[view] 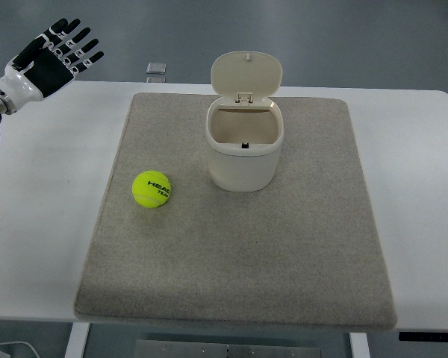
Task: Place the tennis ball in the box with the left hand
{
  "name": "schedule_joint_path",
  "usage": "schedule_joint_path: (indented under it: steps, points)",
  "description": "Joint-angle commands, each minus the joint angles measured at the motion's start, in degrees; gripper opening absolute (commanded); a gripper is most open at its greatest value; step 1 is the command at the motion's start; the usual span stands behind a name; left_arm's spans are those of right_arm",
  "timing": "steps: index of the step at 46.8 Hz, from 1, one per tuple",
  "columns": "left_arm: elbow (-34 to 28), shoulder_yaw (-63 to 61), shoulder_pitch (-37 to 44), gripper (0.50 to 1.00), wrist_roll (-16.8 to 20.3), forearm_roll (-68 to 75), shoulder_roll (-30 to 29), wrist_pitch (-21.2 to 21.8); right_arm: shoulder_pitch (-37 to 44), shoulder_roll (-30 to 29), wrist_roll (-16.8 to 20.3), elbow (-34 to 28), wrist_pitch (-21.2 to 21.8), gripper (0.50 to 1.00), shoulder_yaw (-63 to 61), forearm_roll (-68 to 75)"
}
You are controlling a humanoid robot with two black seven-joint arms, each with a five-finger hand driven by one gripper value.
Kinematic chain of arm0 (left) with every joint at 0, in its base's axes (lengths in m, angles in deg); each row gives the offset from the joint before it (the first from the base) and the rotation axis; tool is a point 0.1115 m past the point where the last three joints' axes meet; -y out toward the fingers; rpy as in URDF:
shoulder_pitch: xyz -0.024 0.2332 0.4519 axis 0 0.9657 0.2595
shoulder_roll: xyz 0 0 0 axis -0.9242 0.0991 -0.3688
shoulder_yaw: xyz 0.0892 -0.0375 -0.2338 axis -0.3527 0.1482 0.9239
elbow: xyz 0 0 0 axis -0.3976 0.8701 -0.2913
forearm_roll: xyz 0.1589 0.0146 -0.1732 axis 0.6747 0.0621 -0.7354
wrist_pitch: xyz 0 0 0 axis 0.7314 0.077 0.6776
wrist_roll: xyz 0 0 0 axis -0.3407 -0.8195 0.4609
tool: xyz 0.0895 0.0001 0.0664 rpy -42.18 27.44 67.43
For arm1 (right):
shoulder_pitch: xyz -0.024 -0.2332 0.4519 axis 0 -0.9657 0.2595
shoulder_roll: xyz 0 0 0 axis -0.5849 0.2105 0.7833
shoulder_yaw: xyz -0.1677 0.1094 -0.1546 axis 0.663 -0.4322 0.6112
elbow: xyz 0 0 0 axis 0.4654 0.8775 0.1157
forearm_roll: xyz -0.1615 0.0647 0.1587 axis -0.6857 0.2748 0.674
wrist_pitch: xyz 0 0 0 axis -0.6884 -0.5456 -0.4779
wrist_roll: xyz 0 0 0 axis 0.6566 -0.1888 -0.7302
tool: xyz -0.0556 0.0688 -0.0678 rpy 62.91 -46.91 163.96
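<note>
A yellow-green tennis ball (151, 189) lies on the left part of a grey felt mat (284, 253). A cream box (243, 145) stands upright on the mat behind and to the right of the ball, with its hinged lid (246, 73) flipped open and its inside empty. My left hand (56, 56) is raised at the upper left corner, well away from the ball, with fingers spread and holding nothing. The right hand does not show.
The mat lies on a white table (37, 224). A small flat grey object (156, 68) sits past the table's far edge. The floor shows beyond the table.
</note>
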Motion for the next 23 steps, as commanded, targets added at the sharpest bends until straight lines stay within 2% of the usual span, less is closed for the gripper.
schedule_joint_path:
  steps: [1, 23]
  points:
    - [0.17, 0.0, 0.08, 0.994, 0.0, 0.0, -0.02, 0.0, 0.0, 0.0, 0.06, 0.0, -0.01, 0.938, 0.0, 0.0]
    - [0.79, 0.0, -0.01, 0.994, 0.0, 0.09, -0.02, 0.0, 0.0, 0.0, 0.06, 0.0, -0.01, 0.938, 0.0, 0.0]
